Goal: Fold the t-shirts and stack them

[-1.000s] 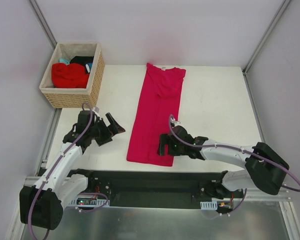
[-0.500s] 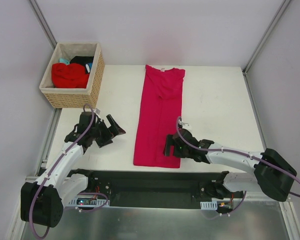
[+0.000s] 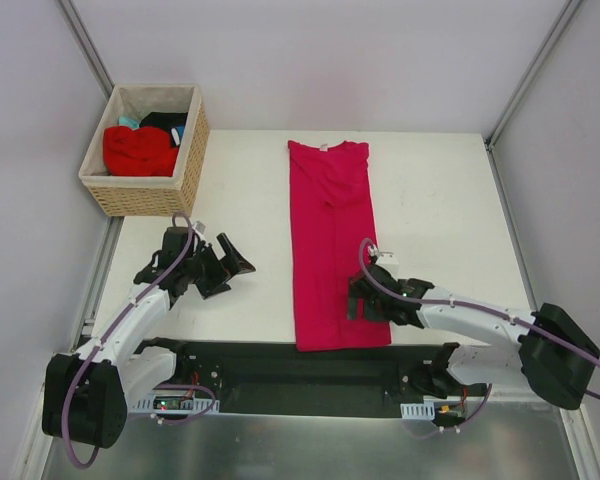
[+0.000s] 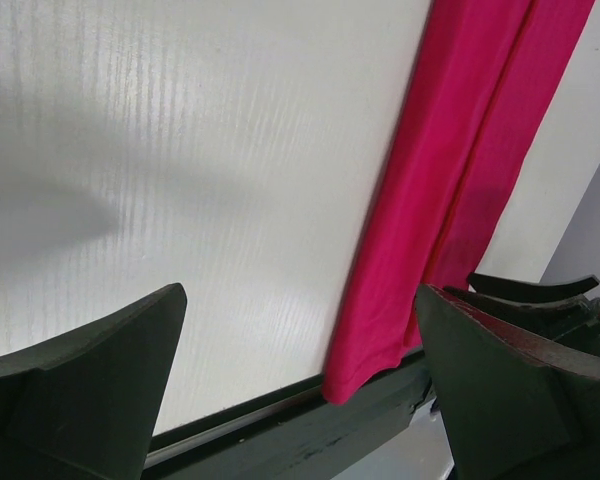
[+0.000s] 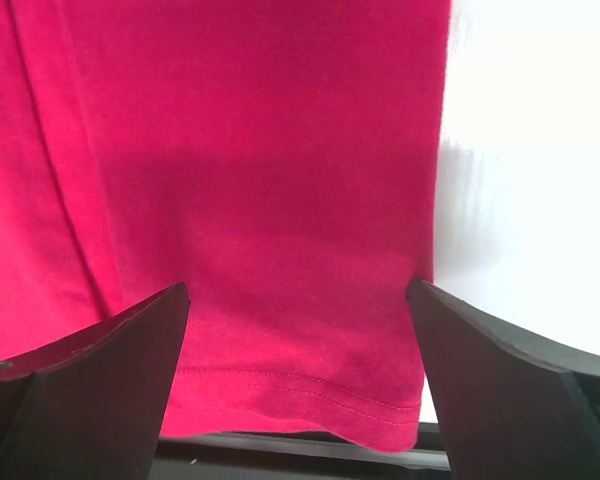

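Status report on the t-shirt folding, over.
Left gripper open, over bare table. Right gripper open, over hem of crimson t-shirt. Shirt flat, folded lengthwise. Basket far left, not in the way.

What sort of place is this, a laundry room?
Probably a robot test booth: left arm and right arm bolted at a white table, plain walls around it, a crimson-pink t-shirt laid flat, and a wicker basket of clothes.

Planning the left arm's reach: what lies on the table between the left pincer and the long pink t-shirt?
Nothing: only bare white table separates the left pincer from the crimson-pink t-shirt, as the top view and left wrist view both show.
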